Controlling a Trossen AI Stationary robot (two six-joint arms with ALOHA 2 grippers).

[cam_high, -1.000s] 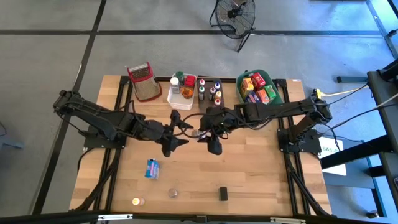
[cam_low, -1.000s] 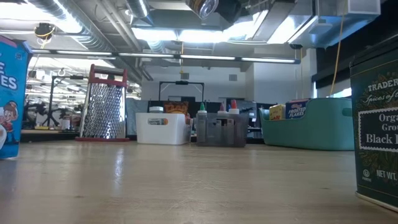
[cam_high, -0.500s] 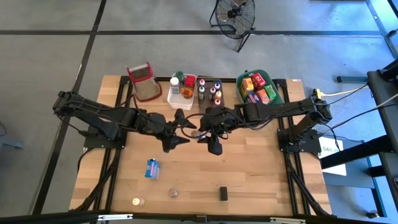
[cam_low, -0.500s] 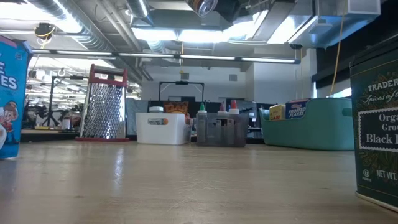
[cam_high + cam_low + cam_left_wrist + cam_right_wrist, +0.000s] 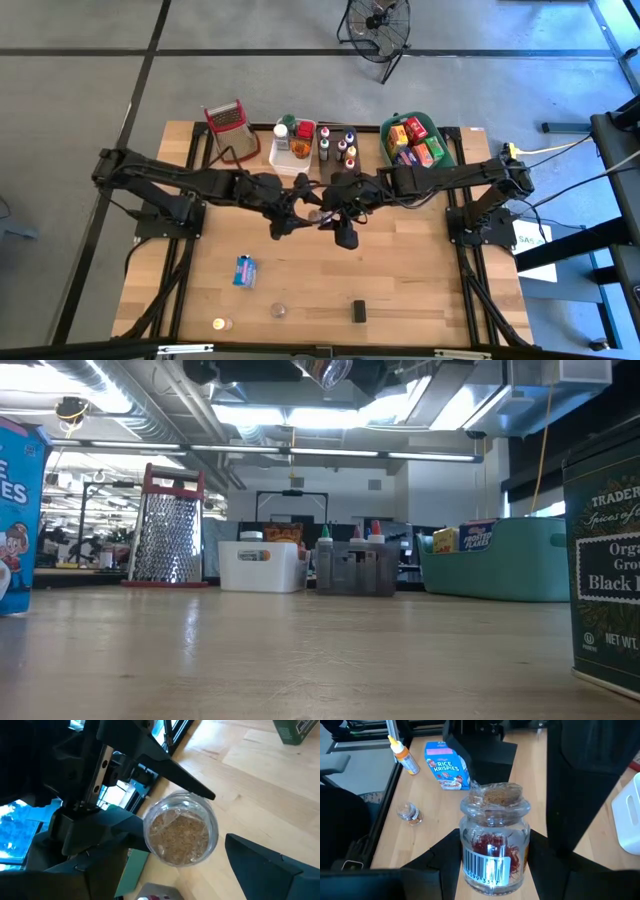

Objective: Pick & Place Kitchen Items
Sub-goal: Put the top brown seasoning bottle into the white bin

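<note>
A small glass jar [image 5: 492, 840] with a cork stopper and red threads inside hangs above the middle of the table, with my right gripper [image 5: 324, 212] shut on it. The low view shows it high up, tilted [image 5: 334, 371]. My left gripper [image 5: 293, 207] comes in from the table's left and is open. In the left wrist view its fingers stand on either side of the jar's cork end [image 5: 180, 836], apart from the glass. Other kitchen items stand near the front edge: a blue cereal box [image 5: 244, 270], a small jar, a yellow-tipped squeeze bottle and a dark tin [image 5: 358, 310]. My right gripper pinches the jar's lower body [image 5: 470, 870], at the barcode label, between its two fingers [image 5: 442, 862]. The fingers come slanting down from the table's right. The jar is lifted clear of the table, its cork end toward my left gripper.
Along the far edge stand a red-topped grater [image 5: 230, 130], a white bin [image 5: 291, 155], a rack of bottles [image 5: 337, 146] and a green bin [image 5: 415, 141] of boxes. Bare wood lies between the grippers and the front items.
My left gripper has moved toward the table's right and a little toward the far edge, up to the jar held by my right gripper. It has also rolled about its own line. The right gripper and the jar have kept still.
</note>
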